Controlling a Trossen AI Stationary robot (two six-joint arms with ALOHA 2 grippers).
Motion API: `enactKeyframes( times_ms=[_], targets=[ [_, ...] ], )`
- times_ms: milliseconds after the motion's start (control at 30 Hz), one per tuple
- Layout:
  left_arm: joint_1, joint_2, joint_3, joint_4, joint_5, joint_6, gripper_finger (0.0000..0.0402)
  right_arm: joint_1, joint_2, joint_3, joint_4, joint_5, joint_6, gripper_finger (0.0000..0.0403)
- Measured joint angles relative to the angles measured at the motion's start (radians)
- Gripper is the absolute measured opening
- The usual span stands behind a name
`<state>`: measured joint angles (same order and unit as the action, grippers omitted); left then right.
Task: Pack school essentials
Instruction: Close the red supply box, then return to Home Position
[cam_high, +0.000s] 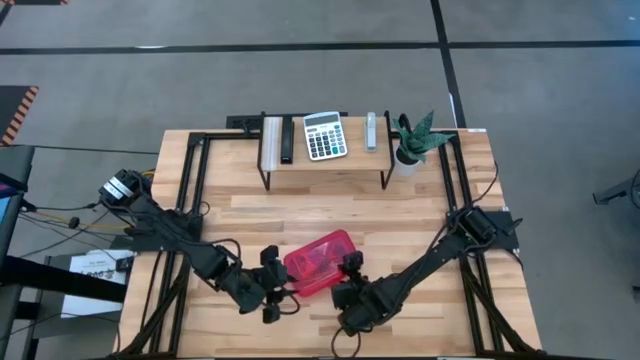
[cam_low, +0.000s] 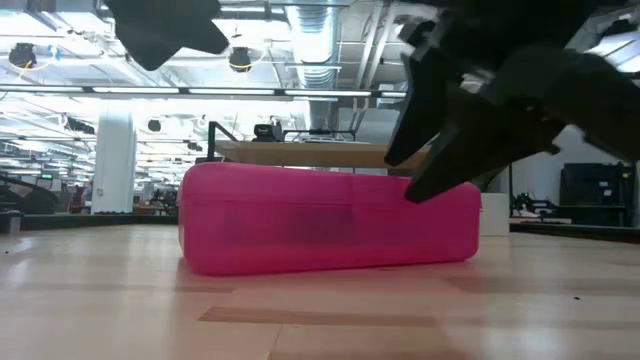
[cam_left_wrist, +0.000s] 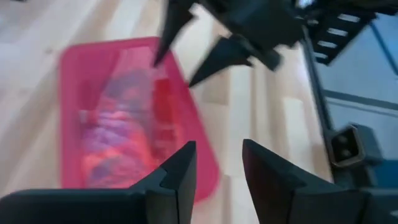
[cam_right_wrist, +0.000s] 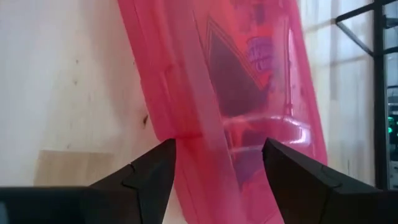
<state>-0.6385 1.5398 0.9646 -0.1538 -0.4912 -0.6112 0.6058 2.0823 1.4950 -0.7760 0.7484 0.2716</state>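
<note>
With the red case (cam_high: 321, 262) lying closed at lower centre, school essentials dimly visible inside, the right gripper (cam_right_wrist: 217, 165) straddles its end with jaws spread, the left gripper (cam_left_wrist: 217, 168) hangs parted and empty beside it, so both should lift straight clear without dragging it.

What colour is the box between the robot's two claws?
The case is bright pinkish-red and see-through. The low view shows it best.

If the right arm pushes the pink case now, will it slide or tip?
The closed pink case lies flat and low on the wooden table, so it would probably slide. Its smooth plastic looks stiff and maybe slippery between the right gripper fingers straddling its end.
</note>
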Motion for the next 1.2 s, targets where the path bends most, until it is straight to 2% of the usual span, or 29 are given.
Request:
enactKeyframes(
  times_ms=[133, 333, 700, 900, 1033, 1200],
  targets=[
    [-0.031, 0.000, 0.000, 0.020, 0.061, -0.012, 0.0100, -0.022, 0.000, 0.000, 0.001, -0.026, -0.011, 0.0263],
    [-0.076, 0.000, 0.000, 0.015, 0.033, -0.023, 0.0069, -0.048, 0.000, 0.000, 0.007, -0.047, 0.023, 0.0241],
    [-0.091, 0.000, 0.000, -0.035, 0.031, -0.065, 0.0033, -0.055, 0.000, 0.001, 0.011, -0.034, 0.094, 0.0112],
    [-0.091, 0.000, 0.000, -0.053, 0.024, -0.067, 0.0024, -0.055, -0.005, 0.091, -0.043, 0.081, 0.078, 0.0065],
    [-0.091, 0.000, 0.000, -0.052, 0.015, -0.069, 0.0020, -0.055, -0.007, 0.176, -0.117, 0.123, 0.051, 0.0051],
    [-0.113, 0.000, 0.000, -0.077, 0.009, -0.084, 0.0019, -0.042, -0.007, 0.210, -0.187, -0.009, 0.072, 0.0068]
  ],
)
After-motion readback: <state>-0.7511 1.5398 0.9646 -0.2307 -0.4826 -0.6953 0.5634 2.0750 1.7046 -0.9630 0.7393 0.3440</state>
